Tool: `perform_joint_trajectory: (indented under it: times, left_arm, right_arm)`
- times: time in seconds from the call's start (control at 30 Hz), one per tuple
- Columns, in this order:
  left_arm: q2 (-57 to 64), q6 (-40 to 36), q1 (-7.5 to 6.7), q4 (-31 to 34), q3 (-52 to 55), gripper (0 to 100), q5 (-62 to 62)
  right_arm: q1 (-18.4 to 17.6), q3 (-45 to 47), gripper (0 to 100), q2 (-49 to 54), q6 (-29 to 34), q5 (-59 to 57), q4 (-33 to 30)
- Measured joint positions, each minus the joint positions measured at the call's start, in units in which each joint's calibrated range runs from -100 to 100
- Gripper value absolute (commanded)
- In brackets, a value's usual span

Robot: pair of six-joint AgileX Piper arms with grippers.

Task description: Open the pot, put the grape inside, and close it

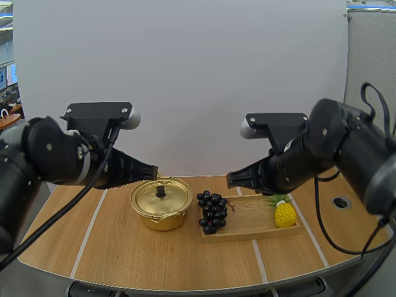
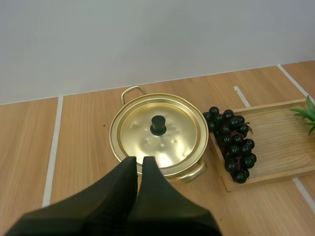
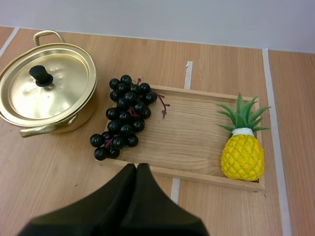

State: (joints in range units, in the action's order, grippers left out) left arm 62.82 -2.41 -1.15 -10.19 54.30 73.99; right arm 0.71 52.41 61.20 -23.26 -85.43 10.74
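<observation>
A gold pot (image 1: pixel 161 204) (image 2: pixel 157 135) (image 3: pixel 47 91) stands on the table with its lid on; the lid has a black knob (image 1: pixel 161 191) (image 2: pixel 158 124) (image 3: pixel 41 75). A bunch of dark grapes (image 1: pixel 212 211) (image 2: pixel 232 142) (image 3: pixel 124 115) lies at the left end of a wooden tray (image 1: pixel 250 218) (image 2: pixel 280 142) (image 3: pixel 192 137), partly over its edge. My left gripper (image 1: pixel 153 171) (image 2: pixel 139 162) hovers above the pot's near-left rim, shut with nothing in it. My right gripper (image 1: pixel 229 179) (image 3: pixel 136 168) hangs above the tray's left part, near the grapes, also shut and empty.
A yellow toy pineapple (image 1: pixel 284 212) (image 3: pixel 242 147) with green leaves lies at the tray's right end. White tape lines (image 1: pixel 88 232) cross the wooden table. A round hole (image 1: pixel 341 202) sits in the tabletop at the far right.
</observation>
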Motion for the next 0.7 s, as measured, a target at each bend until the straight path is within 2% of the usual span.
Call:
perform_joint_trajectory:
  times: [0.07,0.1,0.13,0.23,0.27,0.3,0.53,0.7]
  left_arm:
    - [-0.5,0.2,0.00,0.0,0.0,51,-0.8]
    - [-0.6,0.1,0.00,0.0,0.0,63,-1.3]
    - [-0.6,0.3,0.00,0.0,0.0,71,-2.0]
    - [-0.6,0.7,0.00,0.0,0.0,100,-4.4]
    - [-0.6,0.8,0.00,0.0,0.0,100,-4.6]
    - [-0.6,1.1,0.00,0.0,0.0,100,-4.6]
    - [-1.9,5.7,0.00,0.0,0.0,100,-2.7]
    - [-6.7,13.4,0.00,-0.5,0.0,100,-2.5]
  right_arm:
    - [0.0,0.0,19,-0.9,-0.1,0.0,0.0]
    - [0.0,0.0,32,-1.0,-0.3,0.0,0.0]
    - [0.0,0.0,39,-1.1,-0.4,0.0,0.0]
    - [0.0,0.0,78,-1.4,-1.5,0.0,0.0]
    - [0.0,0.0,94,-1.4,-1.7,0.0,0.0]
    - [0.0,0.0,100,-1.4,-1.7,0.0,0.0]
    - [0.0,0.0,100,-1.4,-2.4,0.0,0.8]
    - [0.0,0.0,100,-1.4,-2.5,0.0,3.0]
